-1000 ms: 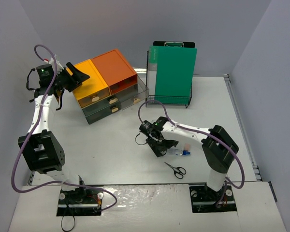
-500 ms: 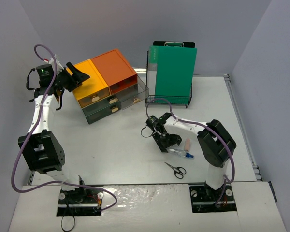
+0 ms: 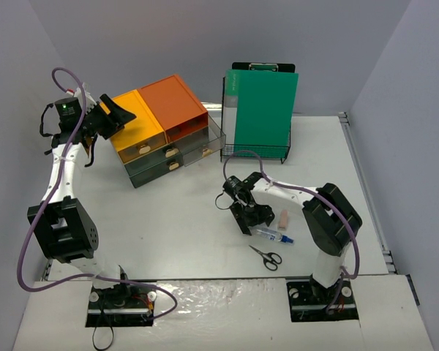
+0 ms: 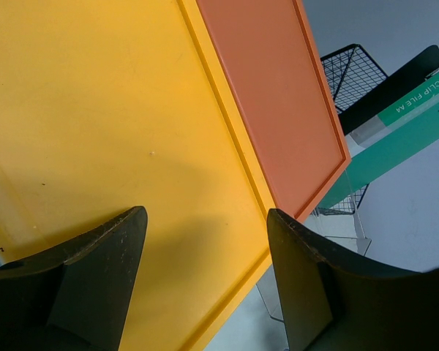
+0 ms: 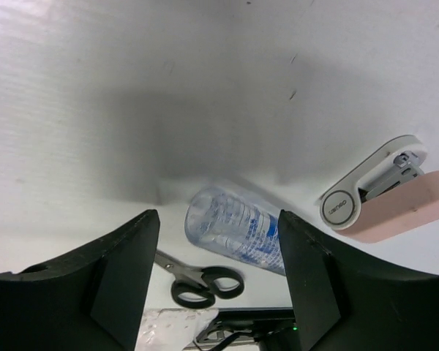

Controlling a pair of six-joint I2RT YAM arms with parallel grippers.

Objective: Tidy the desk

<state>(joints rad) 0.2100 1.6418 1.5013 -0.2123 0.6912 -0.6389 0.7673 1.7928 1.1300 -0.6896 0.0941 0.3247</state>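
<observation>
The white surface [image 3: 168, 219] is seen spread out beneath the drawer unit [image 3: 164, 128], running from it down to the arm bases and off to the right. The left end effector [image 4: 205, 219] is held over the yellow half of the drawer unit's top, its jaws apart and nothing caught between them; the orange half is seen just beyond its fingers. To the right of the drawer unit, just beside its clear lower drawer, a black wire rack [image 3: 252, 153] is stood with a green clip file [image 3: 263, 110] upright in it. Well to the right of the drawer unit and nearer the arm bases, the right end effector [image 5: 218, 219] is poised low over the surface, jaws apart and nothing gripped. A clear bottle with a blue cap [image 5: 234, 234] is seen lying flat beneath that gap, apart from both fingers. A small pink-and-white stapler [image 5: 384, 197] is lying just beside the bottle, on the side away from the drawer unit. Black scissors [image 3: 265, 256] are found near the bottle, farther from the drawer unit, towards the arm bases.
</observation>
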